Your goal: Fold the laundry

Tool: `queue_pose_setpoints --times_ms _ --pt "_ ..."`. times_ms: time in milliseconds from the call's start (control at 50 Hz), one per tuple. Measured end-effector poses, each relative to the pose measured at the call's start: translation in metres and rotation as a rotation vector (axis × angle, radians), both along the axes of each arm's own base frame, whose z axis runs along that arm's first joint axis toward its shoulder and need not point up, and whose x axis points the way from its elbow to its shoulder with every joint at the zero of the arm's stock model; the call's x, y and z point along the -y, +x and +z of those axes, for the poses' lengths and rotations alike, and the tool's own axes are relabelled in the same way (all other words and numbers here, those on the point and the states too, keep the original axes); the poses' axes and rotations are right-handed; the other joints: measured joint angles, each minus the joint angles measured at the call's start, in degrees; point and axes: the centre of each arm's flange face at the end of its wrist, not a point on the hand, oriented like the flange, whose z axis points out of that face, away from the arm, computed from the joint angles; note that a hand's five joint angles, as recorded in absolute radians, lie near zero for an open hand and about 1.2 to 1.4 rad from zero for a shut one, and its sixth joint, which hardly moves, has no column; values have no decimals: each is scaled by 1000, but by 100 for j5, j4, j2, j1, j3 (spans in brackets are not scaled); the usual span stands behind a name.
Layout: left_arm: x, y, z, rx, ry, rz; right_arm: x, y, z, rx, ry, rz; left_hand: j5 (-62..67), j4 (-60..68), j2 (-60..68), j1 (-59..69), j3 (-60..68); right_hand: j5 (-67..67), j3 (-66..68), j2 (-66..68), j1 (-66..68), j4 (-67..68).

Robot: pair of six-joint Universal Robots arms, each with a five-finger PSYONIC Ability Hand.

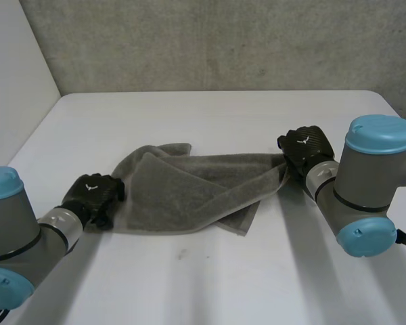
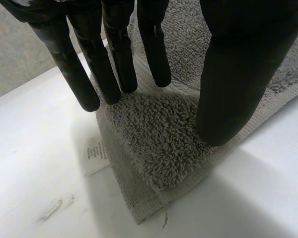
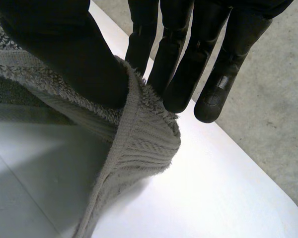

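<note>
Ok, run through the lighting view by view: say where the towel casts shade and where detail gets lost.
Head view: soft, even light, no glare; the towel stands out on the white table. Left wrist view: the left hand reads near-black, detail lost. Right wrist view: the towel's lifted corner shades the table under it; the right hand is equally dark.

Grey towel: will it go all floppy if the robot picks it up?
Probably floppy: the towel lies in soft folds, and the corner pinched by the right hand droops in a curve. Likely light, since that pinch alone lifts the corner. Its fuzzy loops should grip rather than slip.
</note>
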Motion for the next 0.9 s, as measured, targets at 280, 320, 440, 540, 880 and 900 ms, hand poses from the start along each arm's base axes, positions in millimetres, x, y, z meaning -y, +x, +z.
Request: queue_pose_setpoints --times_ms 280,320,440,540,880,900 --pt "-9 1 5 10 48 -3 0 0 -2 -1 3 1 -410 -412 -422 -395 -411 10 0 0 0 0" --pt "-11 1 5 12 61 -3 0 0 -2 -2 3 1 -486 -487 -488 -472 -487 10 0 0 0 0" --pt "-17 2 5 19 102 -3 0 0 -3 -2 2 2 -612 -612 -609 -574 -607 12 0 0 0 27" --pt "-15 2 2 20 110 -1 0 0 -4 -3 4 2 -540 -551 -557 -553 -556 14 0 0 0 27" --pt "7 -3 -4 7 38 -5 -2 -1 -8 -8 15 3 746 750 744 778 743 20 0 0 0 27" --pt "7 -3 -4 7 38 -5 -2 -1 -8 -8 15 3 746 750 744 778 743 20 0 0 0 27"
